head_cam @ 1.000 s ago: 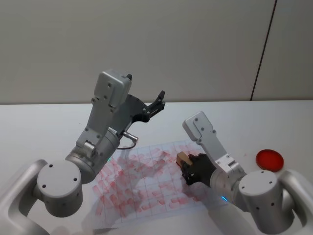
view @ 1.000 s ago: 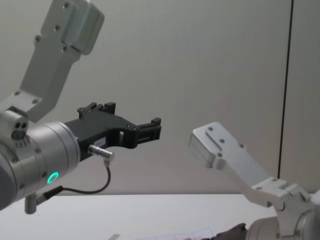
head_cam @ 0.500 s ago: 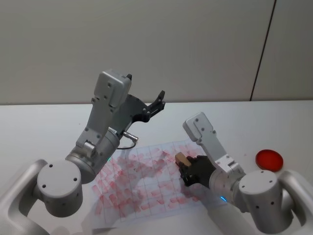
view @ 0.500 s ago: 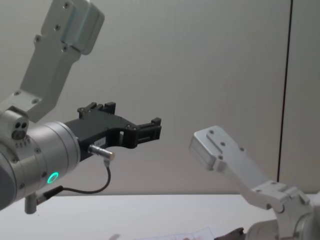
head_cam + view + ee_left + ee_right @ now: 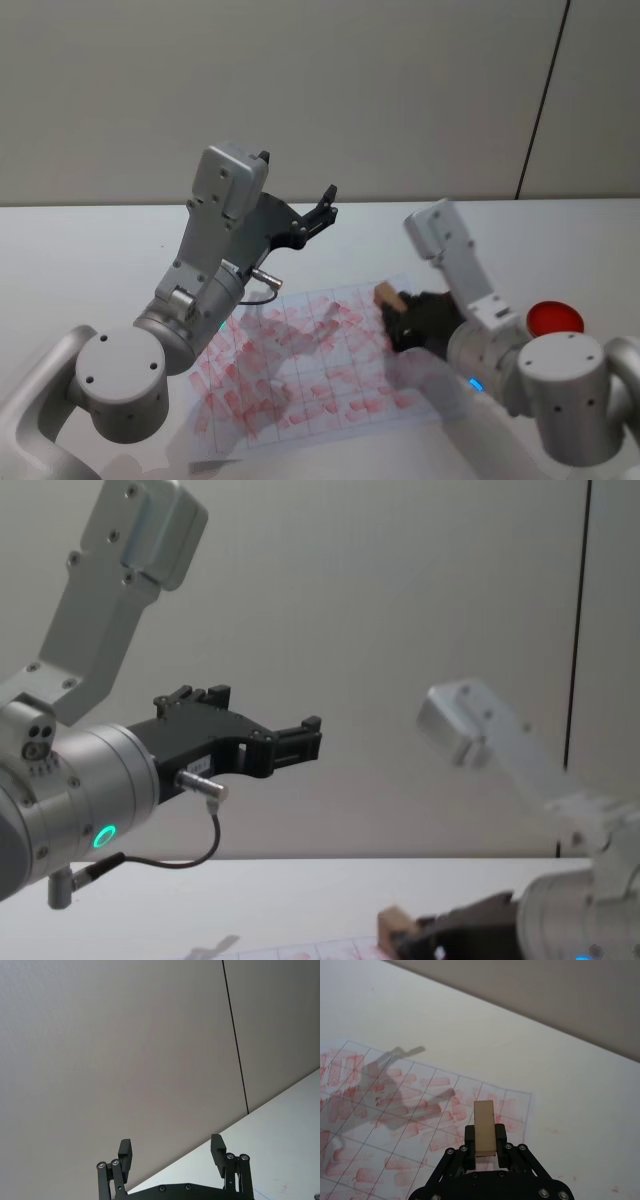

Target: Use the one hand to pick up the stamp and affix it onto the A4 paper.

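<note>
Stamping in progress: at the left, the robot's left hand (image 5: 170, 1149) hangs high above the left part of the desk (image 5: 70, 250), its fingers spread wide and holding nothing. It points at the back wall, parked there most likely because the job calls for one hand alone and this keeps its arm out of the working arm's path.

Below and toward the middle, the A4 paper (image 5: 300, 372) lies flat on the desk near its front edge. Its printed grid is crowded with pink-red marks across most cells, so that a free cell must be hunted at the margins.

To the right, the right hand (image 5: 485, 1134) is clenched on the stamp (image 5: 484, 1122), the two black fingers pinching the light-brown wooden block by its narrow sides. That hold leaves the block's end jutting clear of the fingers. The stamp is poised over the paper's far right corner, where the marks thin out. Whether it touches the sheet cannot be told, though from the chest view it appears just off it.

Farthest right, a red disc (image 5: 555, 318) sits near the desk's right edge, well apart from the paper. It is probably the ink pad, set there within easy reach of the working arm.
</note>
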You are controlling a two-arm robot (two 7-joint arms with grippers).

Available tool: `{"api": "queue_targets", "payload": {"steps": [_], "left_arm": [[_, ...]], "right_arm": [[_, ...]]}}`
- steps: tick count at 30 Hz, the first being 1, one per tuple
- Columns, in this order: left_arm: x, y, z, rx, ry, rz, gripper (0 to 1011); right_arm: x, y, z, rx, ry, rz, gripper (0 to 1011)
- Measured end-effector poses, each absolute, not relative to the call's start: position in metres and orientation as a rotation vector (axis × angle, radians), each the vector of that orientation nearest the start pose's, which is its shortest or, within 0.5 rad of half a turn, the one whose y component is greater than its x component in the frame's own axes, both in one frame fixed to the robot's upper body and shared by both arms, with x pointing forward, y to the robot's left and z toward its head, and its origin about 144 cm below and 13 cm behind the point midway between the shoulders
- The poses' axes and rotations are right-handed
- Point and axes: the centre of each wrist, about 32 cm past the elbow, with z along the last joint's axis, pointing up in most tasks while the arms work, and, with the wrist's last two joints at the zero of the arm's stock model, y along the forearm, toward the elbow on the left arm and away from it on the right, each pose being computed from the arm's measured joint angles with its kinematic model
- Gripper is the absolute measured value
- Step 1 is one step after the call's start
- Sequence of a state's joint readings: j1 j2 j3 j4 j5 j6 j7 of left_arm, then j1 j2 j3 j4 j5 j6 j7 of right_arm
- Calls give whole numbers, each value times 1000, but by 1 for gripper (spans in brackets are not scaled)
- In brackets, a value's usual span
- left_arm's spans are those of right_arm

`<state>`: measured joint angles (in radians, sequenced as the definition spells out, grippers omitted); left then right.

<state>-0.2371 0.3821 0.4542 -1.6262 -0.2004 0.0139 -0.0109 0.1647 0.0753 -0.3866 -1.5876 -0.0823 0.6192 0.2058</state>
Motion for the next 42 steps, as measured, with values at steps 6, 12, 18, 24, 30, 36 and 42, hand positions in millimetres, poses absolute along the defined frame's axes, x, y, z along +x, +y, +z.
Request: {"api": "queue_targets", "payload": {"steps": [6, 12, 18, 24, 30, 36, 42], "left_arm": [[492, 198, 1204, 61, -268, 1124, 1001], [492, 198, 1204, 61, -268, 1124, 1001], [492, 198, 1204, 61, -268, 1124, 1001], [492, 198, 1204, 61, -268, 1124, 1001], [492, 198, 1204, 61, -268, 1124, 1001], [492, 198, 1204, 61, -268, 1124, 1001], [492, 198, 1204, 61, -268, 1124, 1001]], "right_arm": [[482, -140, 1201, -467, 155, -1094, 221], [485, -152, 1211, -435, 161, -1151, 221], [487, -169, 1217, -415, 175, -1210, 221], [484, -186, 1217, -414, 197, -1258, 221], [477, -204, 1213, -426, 222, -1299, 221], [469, -219, 1208, -443, 244, -1334, 221], [463, -233, 1203, -461, 262, -1367, 221]]}}
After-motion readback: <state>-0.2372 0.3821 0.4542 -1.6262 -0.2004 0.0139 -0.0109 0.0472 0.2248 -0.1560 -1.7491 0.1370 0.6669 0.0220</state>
